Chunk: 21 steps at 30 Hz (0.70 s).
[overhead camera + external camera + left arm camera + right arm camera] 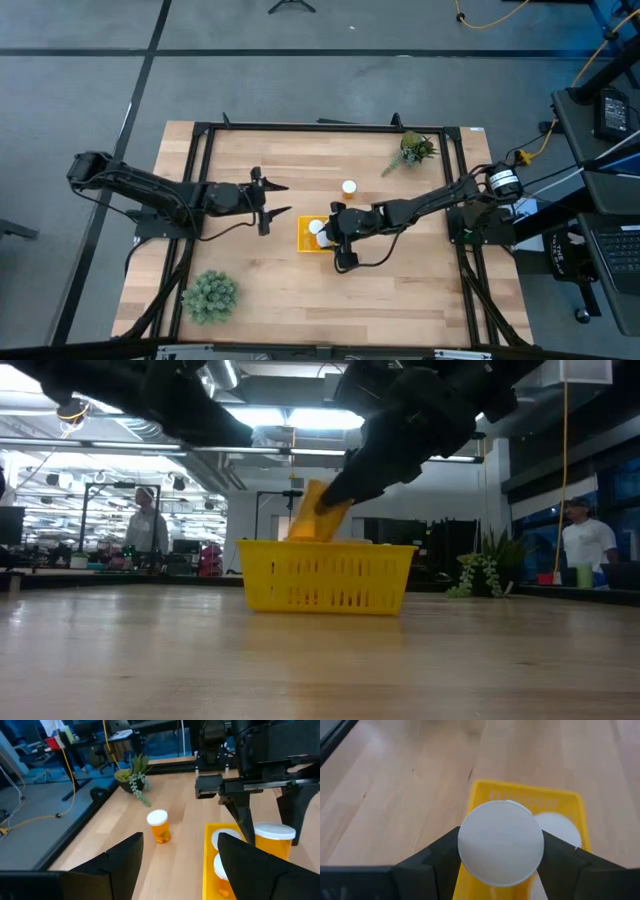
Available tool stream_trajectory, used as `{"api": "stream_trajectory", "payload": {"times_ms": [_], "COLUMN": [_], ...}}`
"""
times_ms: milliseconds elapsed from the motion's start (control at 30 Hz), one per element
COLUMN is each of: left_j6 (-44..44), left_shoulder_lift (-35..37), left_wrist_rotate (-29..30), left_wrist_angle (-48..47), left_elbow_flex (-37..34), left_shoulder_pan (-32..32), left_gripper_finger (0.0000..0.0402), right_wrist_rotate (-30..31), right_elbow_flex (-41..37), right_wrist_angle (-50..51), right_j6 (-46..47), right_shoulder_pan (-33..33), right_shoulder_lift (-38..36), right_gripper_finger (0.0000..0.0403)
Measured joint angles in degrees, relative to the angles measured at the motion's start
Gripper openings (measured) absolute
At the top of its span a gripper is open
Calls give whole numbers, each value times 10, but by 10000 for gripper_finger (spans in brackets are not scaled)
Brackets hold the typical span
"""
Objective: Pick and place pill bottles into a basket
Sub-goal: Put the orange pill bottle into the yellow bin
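right gripper (333,232) is over the yellow basket (325,575) and i've got a pill bottle (501,842) pinched between its fingers, white cap facing the wrist camera. from table height the held bottle looks tilted, its lower end just above or inside the basket rim, i can't say which. left wrist view shows at least two white caps already sitting in the basket, right beside where this one hangs. one more bottle (349,187) stands upright on the bare wood, behind the basket and apart from it. left gripper (268,201) waits well above the table, to the left of the basket, fingers spread, holding nothing.

my worry now: the bottle is tilted, so if i let go from here it may land on the caps below, roll and hop the low wall. coming down too hard could shove the light basket sideways. the left fingers are close too, so any swing that way risks a clip.
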<state>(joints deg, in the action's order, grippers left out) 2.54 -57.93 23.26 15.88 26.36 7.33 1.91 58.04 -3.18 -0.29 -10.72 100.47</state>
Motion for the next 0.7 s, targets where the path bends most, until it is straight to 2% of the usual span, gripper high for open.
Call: {"api": "stream_trajectory", "payload": {"times_ms": [167,700], "left_j6": [-20,-18], "left_shoulder_lift": [10,4], "left_wrist_rotate": [8,9], "left_wrist_angle": [6,20], "left_elbow_flex": [-23,-22], "left_shoulder_pan": [0,0], "left_gripper_finger": [251,251], "right_wrist_rotate": [0,1], "right_elbow_flex": [-1,-1], "right_wrist_angle": [-13,-32], "right_j6": [-15,-19], "right_shoulder_pan": [0,2], "right_shoulder_lift": [15,38], "right_gripper_finger": [222,222]}}
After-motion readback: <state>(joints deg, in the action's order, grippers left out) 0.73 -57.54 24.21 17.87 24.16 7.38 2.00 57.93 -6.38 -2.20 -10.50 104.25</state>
